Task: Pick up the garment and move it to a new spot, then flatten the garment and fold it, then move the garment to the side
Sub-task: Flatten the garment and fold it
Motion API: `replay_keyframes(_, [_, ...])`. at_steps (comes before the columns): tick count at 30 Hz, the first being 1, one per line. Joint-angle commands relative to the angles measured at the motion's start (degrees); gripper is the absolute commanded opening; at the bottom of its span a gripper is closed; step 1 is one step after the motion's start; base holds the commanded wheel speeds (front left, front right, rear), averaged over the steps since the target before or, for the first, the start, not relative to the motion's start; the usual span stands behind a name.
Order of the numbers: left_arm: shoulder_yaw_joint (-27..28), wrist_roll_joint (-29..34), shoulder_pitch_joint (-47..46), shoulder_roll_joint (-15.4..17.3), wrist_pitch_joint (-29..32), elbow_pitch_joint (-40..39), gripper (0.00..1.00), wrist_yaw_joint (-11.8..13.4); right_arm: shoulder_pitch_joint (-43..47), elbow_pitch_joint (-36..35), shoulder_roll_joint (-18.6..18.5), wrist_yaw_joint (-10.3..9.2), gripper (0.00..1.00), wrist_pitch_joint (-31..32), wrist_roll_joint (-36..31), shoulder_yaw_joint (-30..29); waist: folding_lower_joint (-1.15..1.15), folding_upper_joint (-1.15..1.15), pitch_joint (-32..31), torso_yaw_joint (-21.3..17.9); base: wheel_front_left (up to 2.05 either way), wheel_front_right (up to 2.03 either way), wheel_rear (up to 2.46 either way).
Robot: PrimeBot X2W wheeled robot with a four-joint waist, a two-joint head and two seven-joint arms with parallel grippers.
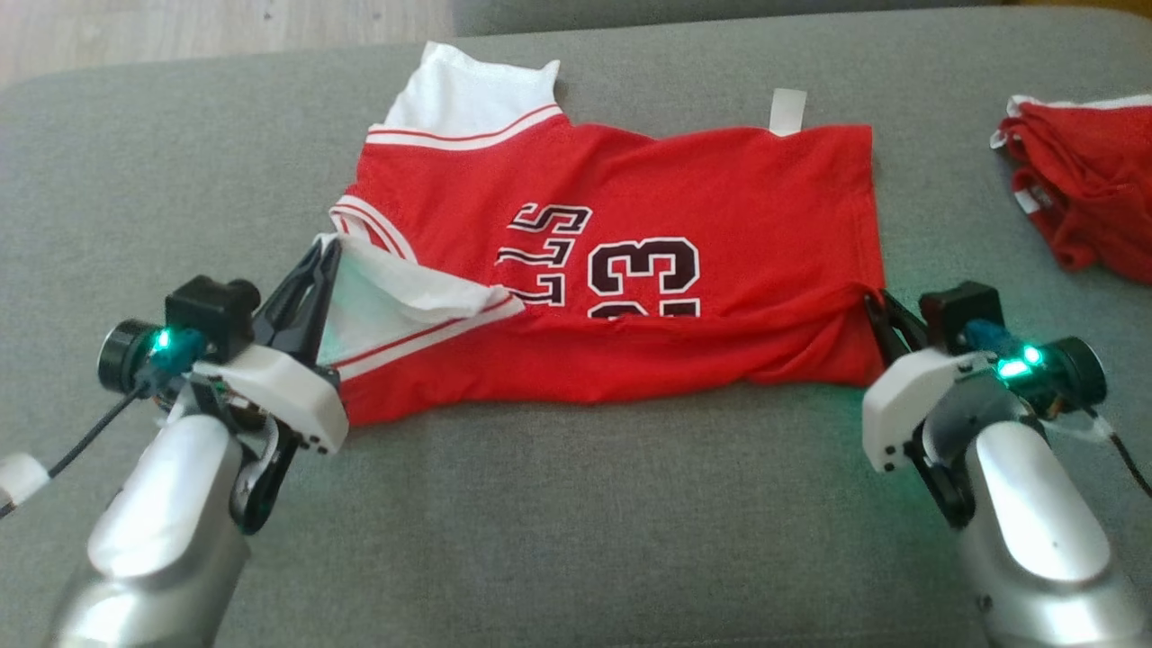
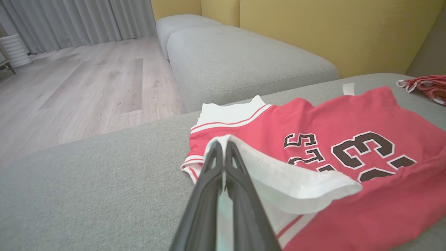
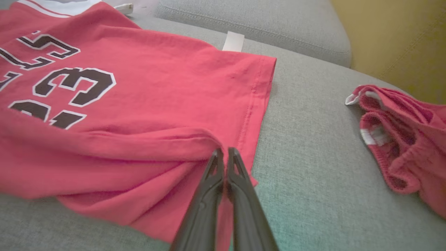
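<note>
Finding: the red sleeveless basketball jersey with black numerals and white trim (image 1: pixel 648 198) lay spread across the middle of the grey upholstered sofa cushion (image 1: pixel 576 522). Its near edge was lifted and doubled toward the far side.

The left end effector (image 1: pixel 331 250) was pressed together on the white-lined near-left shoulder edge. The right end effector (image 1: pixel 875 304) was pinching the near-right hem corner.

A crumpled red garment with white trim (image 1: pixel 1089 189) sat at far right, well apart.

Assessment: the jersey appeared light, limp and smooth-knit, and likely to sag between grips. It is best held at paired corners, through both layers.
</note>
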Motion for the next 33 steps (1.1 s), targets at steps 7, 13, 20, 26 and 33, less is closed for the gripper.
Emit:
replay_keyframes(7, [1.5,-0.2,-7.4,0.0,-4.3,6.4,0.47,-0.2,-6.3,3.8,0.2,0.37,1.00,-1.6,0.5,2.2,-0.01,0.00,1.5,-0.5,0.00,0.00,0.00])
replay_keyframes(13, [1.5,-0.5,-7.5,-1.1,-7.9,8.9,1.00,-0.2,-5.7,3.8,1.3,0.37,1.00,-5.5,-0.3,-0.2,-0.01,0.00,0.8,-0.3,0.00,0.00,0.00])
replay_keyframes(20, [3.3,-2.4,-2.7,-0.8,-11.3,7.1,1.00,0.6,1.6,-2.3,3.2,0.37,1.00,-8.3,-0.2,-5.5,-0.01,0.00,-1.9,0.1,0.00,0.00,0.00])
replay_keyframes(26, [5.2,-6.4,6.5,-0.4,-10.0,1.8,1.00,2.0,10.0,-10.0,4.7,0.37,1.00,-8.3,1.3,-9.3,-0.01,0.00,-4.3,0.5,0.00,0.00,0.00])
replay_keyframes(33, [5.9,-11.3,14.4,-1.2,-4.8,-2.6,1.00,3.5,16.7,-15.0,5.1,0.37,1.00,-7.3,5.8,-9.0,-0.01,0.00,-5.3,0.5,0.00,0.00,0.00])
